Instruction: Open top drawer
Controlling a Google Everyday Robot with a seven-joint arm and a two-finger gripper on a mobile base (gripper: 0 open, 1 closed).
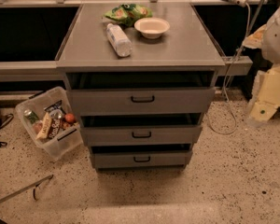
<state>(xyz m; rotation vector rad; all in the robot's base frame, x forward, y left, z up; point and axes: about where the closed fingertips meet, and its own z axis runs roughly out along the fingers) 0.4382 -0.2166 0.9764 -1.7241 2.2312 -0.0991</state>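
Note:
The top drawer (pixel 140 100) is the widest of three grey metal drawers in a cabinet at the centre of the camera view. A small black pull handle (pixel 142 98) sits at the middle of its front. A dark gap shows between its front and the cabinet top. My gripper (pixel 263 104) is at the right edge, cream and white, well to the right of the drawer and apart from the handle. It holds nothing that I can see.
Two narrower drawers (pixel 141 134) (pixel 141 159) sit below. On the cabinet top (pixel 84 45) lie a water bottle (pixel 119 39), a white bowl (pixel 151 27) and a green bag (pixel 127 13). A clear bin of snacks (pixel 51 122) stands on the floor at left. A cable (pixel 228 101) hangs at right.

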